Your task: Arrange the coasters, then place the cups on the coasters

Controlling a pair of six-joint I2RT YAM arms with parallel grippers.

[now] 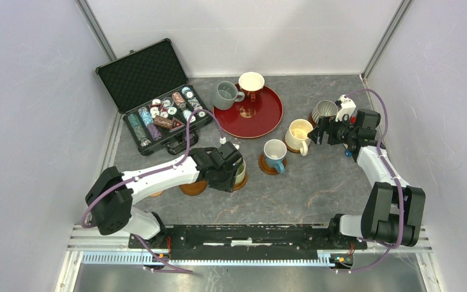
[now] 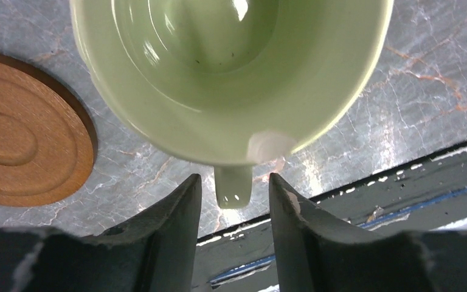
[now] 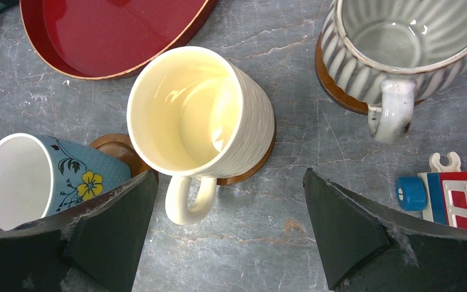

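My left gripper (image 1: 230, 169) (image 2: 234, 177) is open, its fingers either side of the handle (image 2: 233, 185) of the pale green cup (image 2: 231, 73) with a gap on both sides. That cup (image 1: 239, 170) stands on a coaster (image 1: 242, 182). An empty coaster (image 2: 24, 146) (image 1: 193, 188) lies just left of it. My right gripper (image 1: 317, 131) (image 3: 230, 173) is wide open and empty near the cream cup (image 3: 200, 109) (image 1: 298, 134), which sits on a coaster (image 3: 261, 161). The blue flowered cup (image 3: 30, 176) (image 1: 275, 153) and the ribbed cup (image 3: 401, 42) (image 1: 324, 111) also sit on coasters.
A glossy red tray (image 1: 267, 118) (image 3: 109, 36) at the back holds a reddish cup (image 1: 251, 85); a grey cup (image 1: 225, 94) stands at its left edge. An open poker chip case (image 1: 152, 97) sits back left. A small toy (image 3: 450, 188) lies right of my right gripper.
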